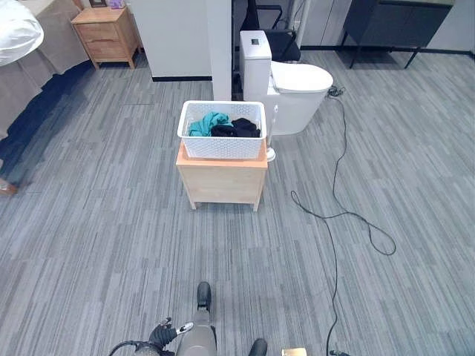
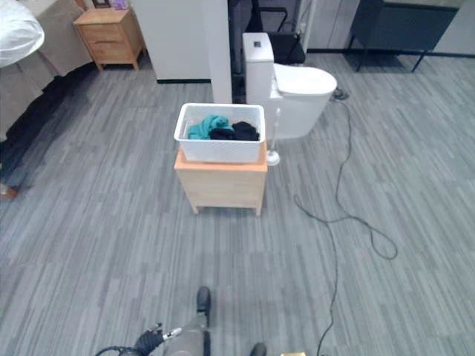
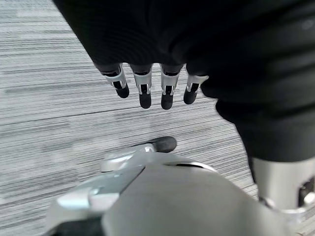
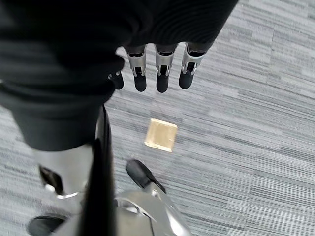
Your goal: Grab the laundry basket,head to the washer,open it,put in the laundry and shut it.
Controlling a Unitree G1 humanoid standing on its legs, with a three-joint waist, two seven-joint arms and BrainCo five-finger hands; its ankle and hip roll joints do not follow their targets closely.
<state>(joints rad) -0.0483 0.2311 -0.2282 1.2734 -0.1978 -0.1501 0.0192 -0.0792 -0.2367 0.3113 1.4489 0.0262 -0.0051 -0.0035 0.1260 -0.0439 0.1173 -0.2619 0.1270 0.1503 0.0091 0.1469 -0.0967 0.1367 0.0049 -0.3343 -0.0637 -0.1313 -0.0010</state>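
Basket [image 1: 222, 131] sitting on a small wooden stand [image 1: 222, 180], well ahead, beside a toilet [image 1: 293, 89]; teal and black clothes [image 1: 225, 126] partly hidden under its rim. Left hand [image 3: 147, 86] and right hand [image 4: 160, 73] hanging over carpet, fingers relaxed, holding nothing.

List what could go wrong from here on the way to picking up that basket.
1. The white laundry basket sits on a small wooden cabinet, its rim overhanging the top's edges; an uneven lift could tip it and spill the teal and black clothes.
2. A black cable loops over the floor right of the cabinet, a possible snag.
3. The left robot hand and right robot hand hang open, far from the basket.
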